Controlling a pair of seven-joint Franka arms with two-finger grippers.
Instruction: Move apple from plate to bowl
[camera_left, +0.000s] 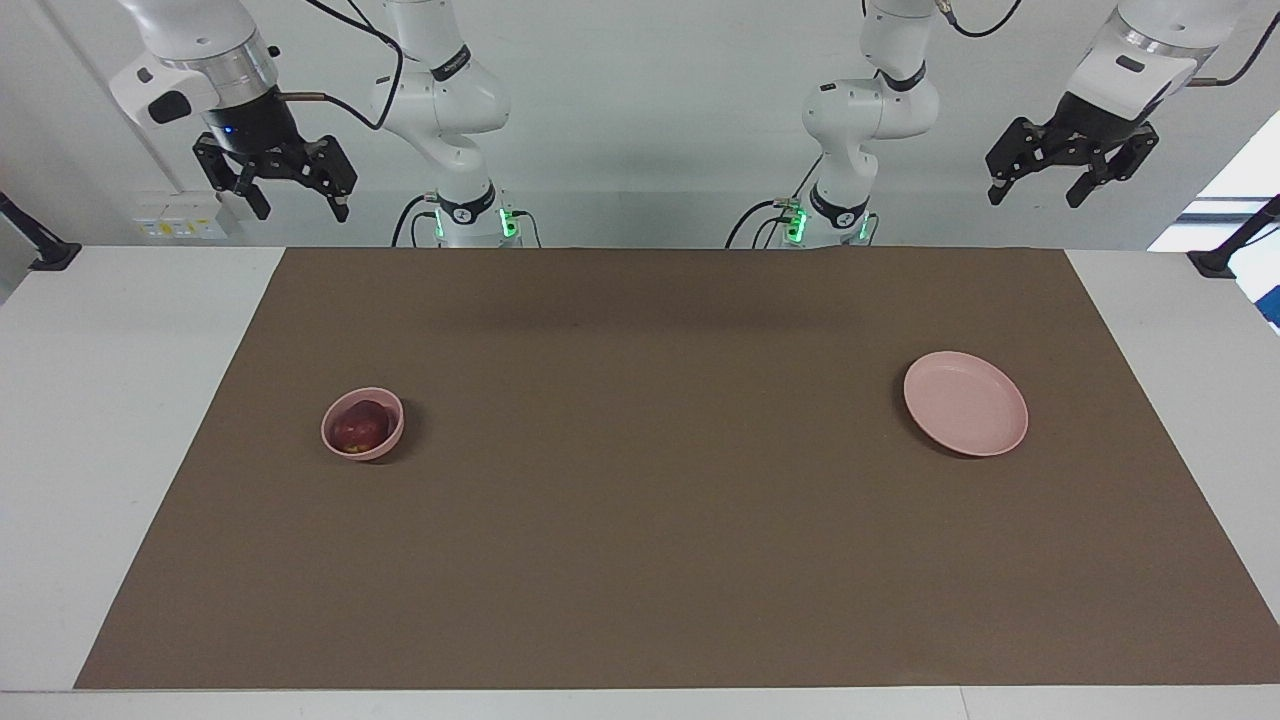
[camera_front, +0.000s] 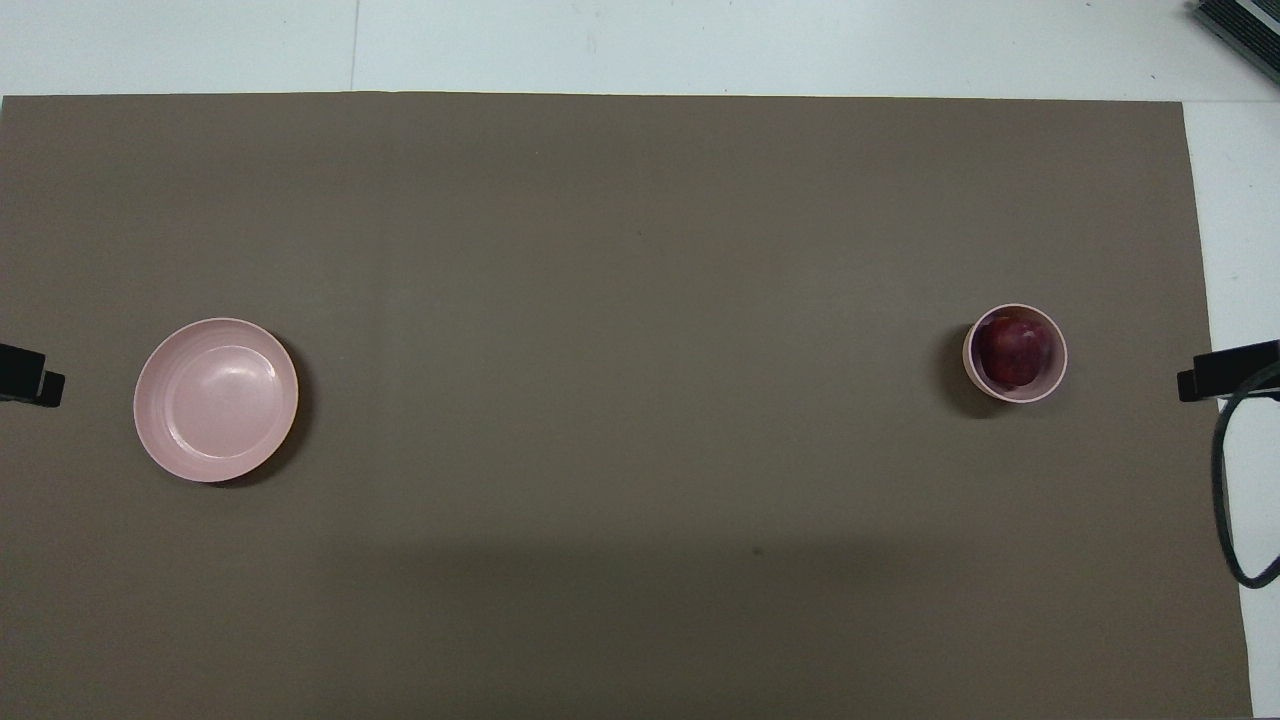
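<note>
The apple (camera_left: 361, 428) lies inside the bowl (camera_left: 362, 423), toward the right arm's end of the table. In the facing view there is one apple, one bowl and one plate (camera_left: 965, 403). The plate has nothing on it and sits toward the left arm's end, well apart from the bowl. Two arms are there. The right gripper (camera_left: 292, 202) hangs high at the robots' edge of the table, with its fingers apart and holding nothing. The left gripper (camera_left: 1037, 194) hangs high at the same edge, at the other end, also with fingers apart and holding nothing. A brown mat (camera_left: 660, 560) covers most of the white table (camera_left: 110, 400), and a pale wall stands at the back.

In the overhead view the apple (camera_front: 1015, 351) fills most of the bowl (camera_front: 1058, 372), and the plate (camera_front: 215, 399) lies at about the same distance from the robots. The brown mat (camera_front: 620, 300) is plain, with white table (camera_front: 700, 45) around it.
</note>
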